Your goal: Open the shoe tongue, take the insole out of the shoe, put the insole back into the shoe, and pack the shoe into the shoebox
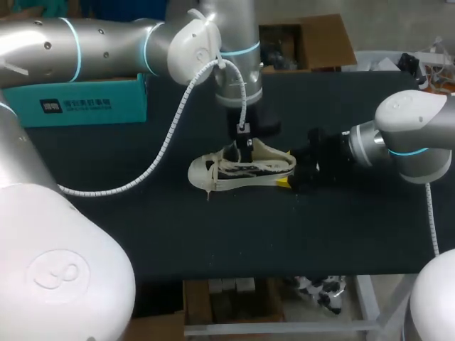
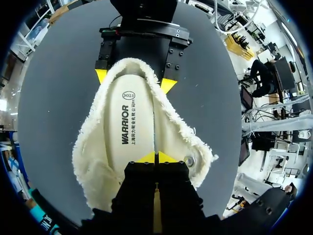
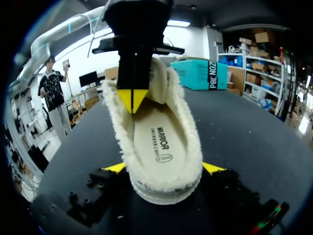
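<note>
Dark counter, the fleece-lined shoe lying mid-surface. The right tool clamps its heel from both sides. The left tool is closed tip to tip over the insole. The shoe is probably light with a floppy upper, so the heel looks the firmest hold.

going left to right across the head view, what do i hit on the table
shoebox → shoe → right gripper, closed on the shoe's heel
</note>
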`<state>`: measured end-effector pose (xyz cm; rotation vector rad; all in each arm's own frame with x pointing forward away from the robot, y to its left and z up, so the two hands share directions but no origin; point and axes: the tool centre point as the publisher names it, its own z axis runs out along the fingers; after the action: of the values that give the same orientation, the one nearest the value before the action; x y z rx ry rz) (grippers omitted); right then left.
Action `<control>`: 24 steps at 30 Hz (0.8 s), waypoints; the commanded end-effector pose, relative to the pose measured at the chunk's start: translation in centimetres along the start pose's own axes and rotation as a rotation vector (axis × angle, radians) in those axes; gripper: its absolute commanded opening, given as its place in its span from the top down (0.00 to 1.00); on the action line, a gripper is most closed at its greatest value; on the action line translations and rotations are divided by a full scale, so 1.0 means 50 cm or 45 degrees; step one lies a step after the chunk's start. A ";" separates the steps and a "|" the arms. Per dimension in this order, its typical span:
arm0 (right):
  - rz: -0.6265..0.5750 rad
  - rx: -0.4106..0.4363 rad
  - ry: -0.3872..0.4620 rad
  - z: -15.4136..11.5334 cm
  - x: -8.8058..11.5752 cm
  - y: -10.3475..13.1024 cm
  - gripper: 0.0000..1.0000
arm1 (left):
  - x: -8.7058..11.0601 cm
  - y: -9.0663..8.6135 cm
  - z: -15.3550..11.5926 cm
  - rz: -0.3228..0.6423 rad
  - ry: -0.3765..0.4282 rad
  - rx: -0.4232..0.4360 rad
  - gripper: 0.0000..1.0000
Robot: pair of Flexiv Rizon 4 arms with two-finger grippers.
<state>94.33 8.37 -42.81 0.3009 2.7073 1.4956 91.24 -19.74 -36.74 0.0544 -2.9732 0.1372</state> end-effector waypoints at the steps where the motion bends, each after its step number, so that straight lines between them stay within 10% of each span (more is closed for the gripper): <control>1: 0.000 -0.003 0.001 0.010 -0.009 -0.012 1.00 | 0.013 -0.007 0.030 -0.028 -0.049 -0.046 1.00; 24: 0.000 -0.003 0.001 0.010 -0.009 -0.012 1.00 | -0.010 0.020 0.082 -0.066 -0.163 -0.042 1.00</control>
<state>94.31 8.39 -42.84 0.2998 2.7077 1.4956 91.18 -19.44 -39.76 0.1451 -3.1011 0.0639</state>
